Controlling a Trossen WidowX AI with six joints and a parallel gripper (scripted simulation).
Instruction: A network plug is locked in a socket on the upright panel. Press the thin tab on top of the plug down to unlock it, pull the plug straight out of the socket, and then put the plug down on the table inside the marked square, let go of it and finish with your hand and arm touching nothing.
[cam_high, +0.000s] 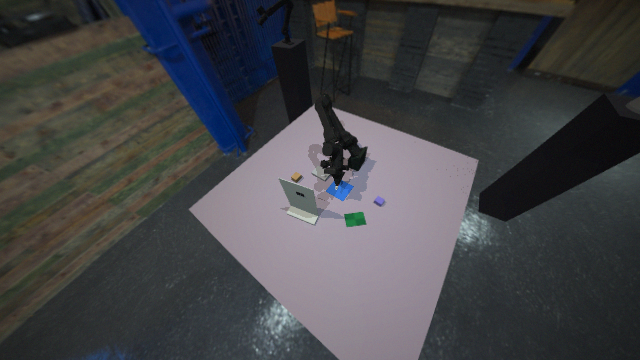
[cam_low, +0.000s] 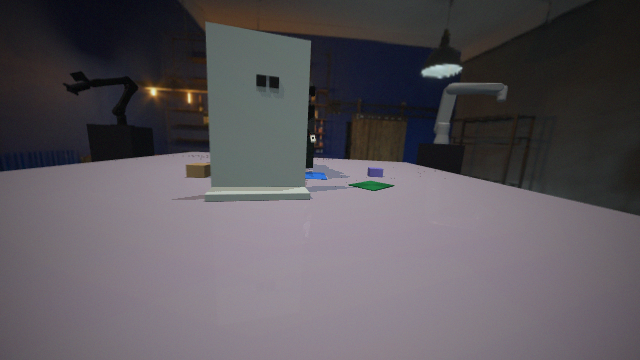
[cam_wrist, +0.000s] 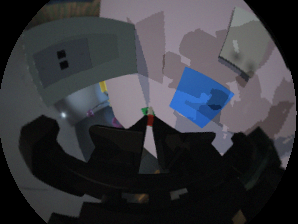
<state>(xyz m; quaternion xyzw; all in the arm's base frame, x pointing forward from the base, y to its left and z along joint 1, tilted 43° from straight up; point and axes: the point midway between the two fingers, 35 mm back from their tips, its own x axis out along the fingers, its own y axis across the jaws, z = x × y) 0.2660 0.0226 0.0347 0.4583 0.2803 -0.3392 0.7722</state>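
Note:
My gripper (cam_high: 337, 183) (cam_wrist: 149, 117) is shut on the small pale plug (cam_high: 337, 188) (cam_low: 313, 138), with a red part showing between the fingertips in the wrist view. The plug is clear of the panel and up off the table. In the top view it overlaps the blue square (cam_high: 345, 193) (cam_low: 320, 176) (cam_wrist: 186, 97); the exterior view shows it well above the table. A green square (cam_high: 355, 220) (cam_low: 371, 185) lies farther from the arm. The upright grey panel (cam_high: 295, 190) (cam_low: 255, 135) (cam_wrist: 110, 37) has two dark openings. The plug's tab cannot be made out.
A tan block (cam_high: 296, 177) (cam_low: 198, 170) stands behind the panel. A pale flat plate (cam_high: 318, 173) (cam_wrist: 245, 42) lies under the arm's side, near the blue square. A purple block (cam_high: 379, 201) (cam_low: 375, 172) sits beyond the blue square. The panel's foot (cam_high: 302, 215) (cam_low: 257, 195) rests on the table.

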